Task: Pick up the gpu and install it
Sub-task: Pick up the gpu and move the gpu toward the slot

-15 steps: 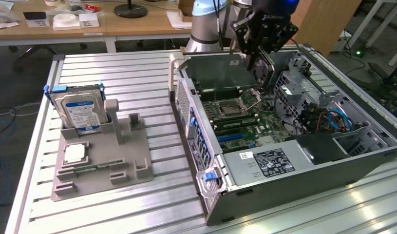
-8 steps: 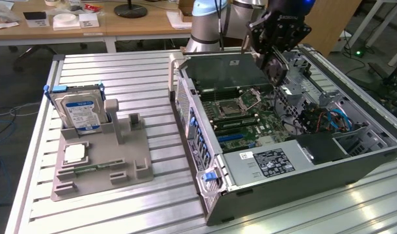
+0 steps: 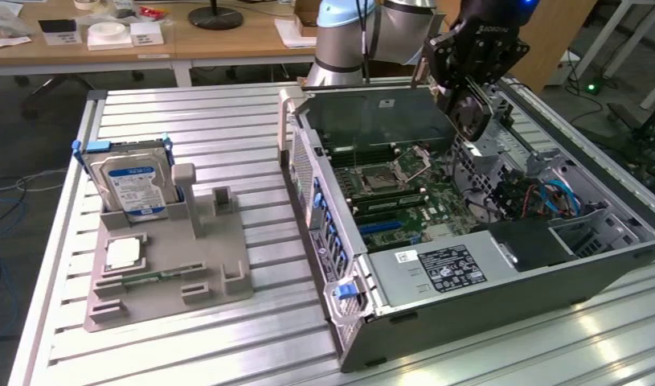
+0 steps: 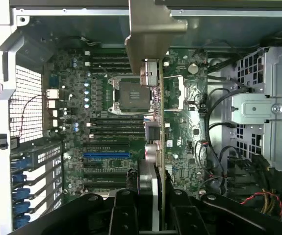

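The tool [image 4: 150,190] grips the gpu [image 4: 150,73] above the open case [image 3: 488,318]; if tilted, it could miss the blue slot [image 4: 106,154] and jam.

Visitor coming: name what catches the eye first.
An open grey computer case, green motherboard bared, dominates the exterior view's right. Above it, the robot's black hand grips the thin dark gpu card. At the exterior view's left, a blue-labelled silver hard drive stands in a grey holder.

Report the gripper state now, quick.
Gripper: closed, holding the gpu over the motherboard of the open computer case.
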